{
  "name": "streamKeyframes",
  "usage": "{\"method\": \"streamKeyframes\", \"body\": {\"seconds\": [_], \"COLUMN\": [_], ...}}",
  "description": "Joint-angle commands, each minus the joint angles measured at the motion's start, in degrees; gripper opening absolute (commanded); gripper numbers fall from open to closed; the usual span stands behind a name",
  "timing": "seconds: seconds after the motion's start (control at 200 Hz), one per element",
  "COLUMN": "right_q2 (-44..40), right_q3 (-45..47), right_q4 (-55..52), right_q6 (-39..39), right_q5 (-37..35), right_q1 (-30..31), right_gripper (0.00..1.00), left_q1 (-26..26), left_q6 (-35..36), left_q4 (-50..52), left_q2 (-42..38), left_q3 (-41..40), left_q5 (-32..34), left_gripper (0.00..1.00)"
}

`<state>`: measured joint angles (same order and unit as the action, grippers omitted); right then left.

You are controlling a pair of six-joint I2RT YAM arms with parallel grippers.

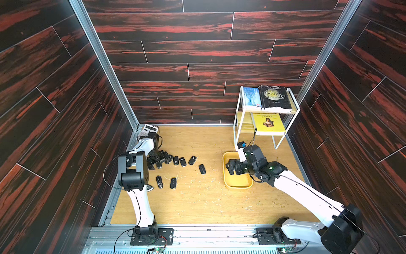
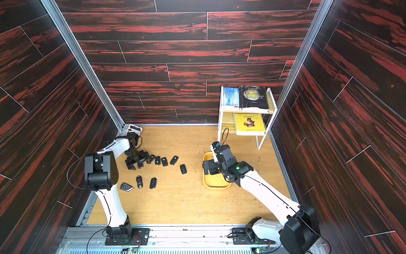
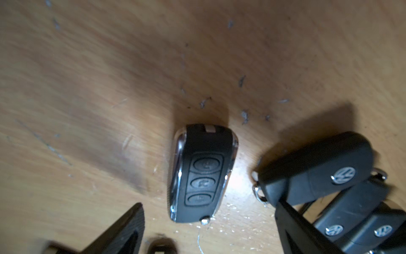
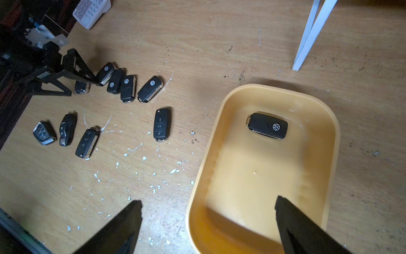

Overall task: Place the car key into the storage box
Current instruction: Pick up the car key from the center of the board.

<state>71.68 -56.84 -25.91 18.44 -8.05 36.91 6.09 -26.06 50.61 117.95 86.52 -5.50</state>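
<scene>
Lying logo side up inside the yellow storage box (image 4: 335, 140), close to one of its short ends, is a black car key (image 4: 268, 125); in both top views the arm above hides it. The right claw (image 4: 208, 201) hovers over the box, jaws spread wide with nothing between them. The box sits on a scuffed wooden table (image 1: 197, 204), on the right arm's side, near the foot of a white shelf rack (image 1: 244, 124) holding books (image 1: 272, 96). Across the table, the left claw (image 3: 208, 205) is down low with its jaws spread, one on each side of a chrome-edged key (image 3: 202, 173) that lies buttons up, not gripped. One jaw is right against a cluster of other keys (image 3: 316, 169), and more lie loose nearby. A calculator (image 1: 147, 129) sits in the far corner.
</scene>
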Motion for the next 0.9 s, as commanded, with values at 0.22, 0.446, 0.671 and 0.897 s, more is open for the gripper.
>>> {"method": "streamKeyframes", "body": {"seconds": [0.22, 0.446, 0.671, 0.897], "right_q2": [1.6, 2.3, 3.2, 3.3], "right_q3": [1.5, 1.8, 2.4, 2.7], "right_q4": [1.6, 2.3, 3.1, 3.4], "right_q6": [0.5, 0.5, 0.7, 0.7], "right_q5": [1.2, 1.6, 2.3, 2.5], "right_q1": [0.1, 0.2, 0.2, 0.2], "right_gripper": [0.98, 0.98, 0.99, 0.99], "left_q1": [0.5, 0.5, 0.5, 0.7], "left_q6": [3.0, 3.8, 4.8, 4.9], "left_q4": [-5.1, -3.6, -5.0, -5.9], "left_q2": [-3.8, -4.4, -7.1, -9.6], "left_q3": [-4.5, -3.6, -5.2, -6.4], "left_q5": [-1.2, 0.5, -0.9, 0.4], "left_gripper": [0.97, 0.86, 0.84, 0.81]}}
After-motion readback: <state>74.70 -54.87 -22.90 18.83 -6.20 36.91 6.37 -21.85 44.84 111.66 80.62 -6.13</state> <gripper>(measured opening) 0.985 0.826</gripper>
